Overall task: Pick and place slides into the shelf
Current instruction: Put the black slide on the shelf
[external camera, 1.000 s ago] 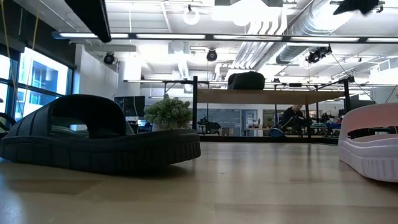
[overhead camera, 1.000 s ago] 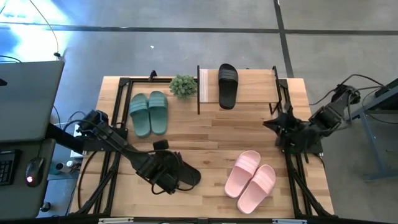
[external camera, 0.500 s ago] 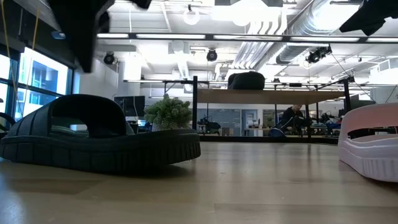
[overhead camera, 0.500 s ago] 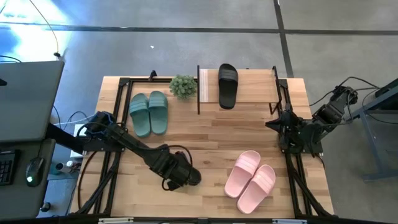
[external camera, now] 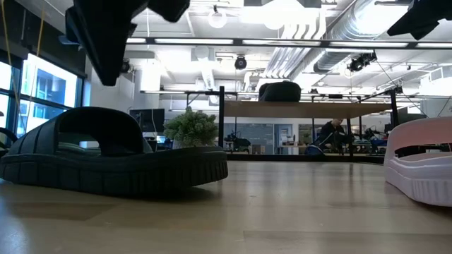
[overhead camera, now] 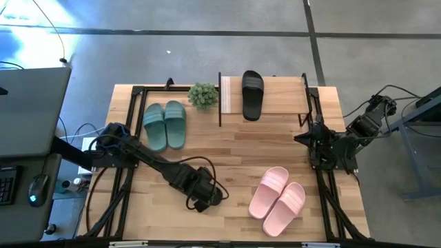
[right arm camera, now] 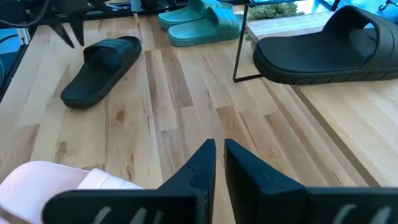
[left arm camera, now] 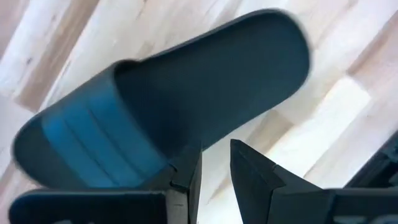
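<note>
Left gripper [left arm camera: 214, 163] (fingers nearly closed, holding nothing) hovers above black slide [left arm camera: 180, 112].

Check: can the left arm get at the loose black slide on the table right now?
Probably yes. The left gripper hangs right over the black slide, nearly shut and above it, with nothing between. The right gripper waits at the table's right edge.

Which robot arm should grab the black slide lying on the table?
The left. Its end effector hangs right over the loose black slide. The right end effector waits at the table's far right edge, well away from it.
</note>
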### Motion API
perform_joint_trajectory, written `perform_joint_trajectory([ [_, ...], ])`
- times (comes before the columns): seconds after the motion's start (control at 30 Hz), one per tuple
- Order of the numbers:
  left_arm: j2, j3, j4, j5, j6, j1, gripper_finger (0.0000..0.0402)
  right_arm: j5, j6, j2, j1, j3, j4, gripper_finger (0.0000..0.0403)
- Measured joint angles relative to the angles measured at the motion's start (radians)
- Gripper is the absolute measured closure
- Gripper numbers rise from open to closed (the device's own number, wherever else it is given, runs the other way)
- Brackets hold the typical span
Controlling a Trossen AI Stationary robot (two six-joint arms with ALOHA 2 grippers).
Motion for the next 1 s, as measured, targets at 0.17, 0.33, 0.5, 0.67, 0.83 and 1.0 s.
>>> perform_joint_trajectory([
  [0.17, 0.022, -0.001, -0.051, -0.080, -0.027, 0.001, 0.0330, -0.006, -0.017, 0.000, 0.000, 0.000, 0.004, 0.0379],
  [0.33, 0.078, 0.000, -0.078, -0.079, -0.049, 0.001, 0.0330, -0.016, -0.026, 0.002, 0.000, 0.000, 0.011, 0.0379],
  [0.5, 0.126, 0.003, -0.126, -0.069, -0.052, 0.002, 0.0330, -0.025, -0.034, 0.000, 0.000, 0.000, 0.018, 0.0379],
  [0.67, 0.142, 0.044, -0.184, -0.062, -0.043, 0.001, 0.0330, -0.028, -0.034, 0.000, 0.000, 0.000, 0.019, 0.0379],
  [0.83, 0.147, 0.129, -0.272, -0.087, -0.020, 0.001, 0.0330, -0.028, -0.034, 0.001, 0.000, 0.000, 0.019, 0.0379],
  [1.0, 0.147, 0.193, -0.335, -0.126, -0.019, 0.000, 0.0330, -0.031, -0.034, 0.001, 0.000, 0.000, 0.019, 0.0379],
])
